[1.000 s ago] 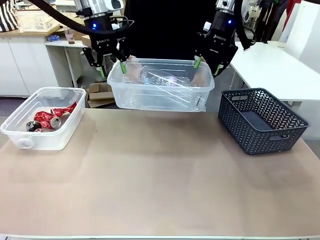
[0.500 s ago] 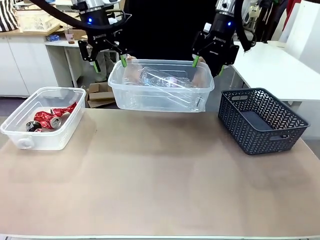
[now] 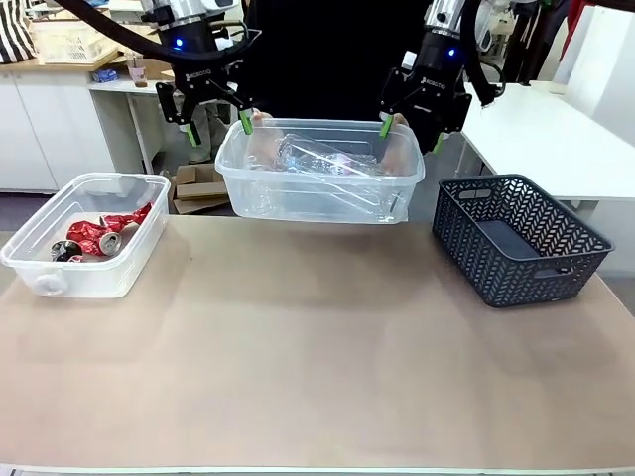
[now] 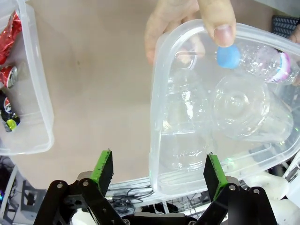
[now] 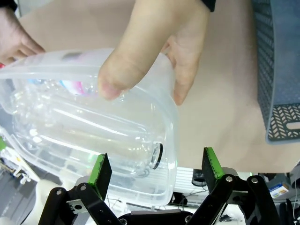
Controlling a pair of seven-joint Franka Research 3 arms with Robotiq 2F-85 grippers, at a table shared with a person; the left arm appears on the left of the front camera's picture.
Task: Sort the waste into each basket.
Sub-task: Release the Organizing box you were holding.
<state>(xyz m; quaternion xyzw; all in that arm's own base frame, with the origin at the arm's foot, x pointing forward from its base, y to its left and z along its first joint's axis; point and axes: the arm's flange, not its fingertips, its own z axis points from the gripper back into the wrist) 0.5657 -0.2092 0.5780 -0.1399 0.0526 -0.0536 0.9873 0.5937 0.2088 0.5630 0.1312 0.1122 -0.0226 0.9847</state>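
A person's hands [image 3: 397, 151] hold a clear tub [image 3: 238, 190] in the air past the table's far edge, with clear plastic bottles [image 3: 327, 159] lying in it. My left gripper [image 3: 218, 127] stands open at its left end, and in the left wrist view that gripper [image 4: 158, 168] straddles the tub's corner [image 4: 153, 140]; a blue-capped bottle [image 4: 262, 61] lies inside, under the person's thumb [image 4: 218, 21]. My right gripper [image 3: 411, 133] is open at the right end, its fingers [image 5: 101, 169] either side of the tub wall [image 5: 171, 140]. A second clear tub [image 3: 99, 280] at the table's left holds crushed red cans [image 3: 94, 238] and a black-and-silver can [image 3: 64, 250].
A dark grey lattice basket [image 3: 516, 238] stands at the table's right side, and its corner [image 5: 281, 70] shows in the right wrist view. The tan table top [image 3: 317, 347] stretches across the front. A white side table [image 3: 556, 129] stands to the far right.
My left gripper has spread its fingers wider at the tub's left end. The right gripper has opened slightly wider. The person still holds the tub in much the same place.
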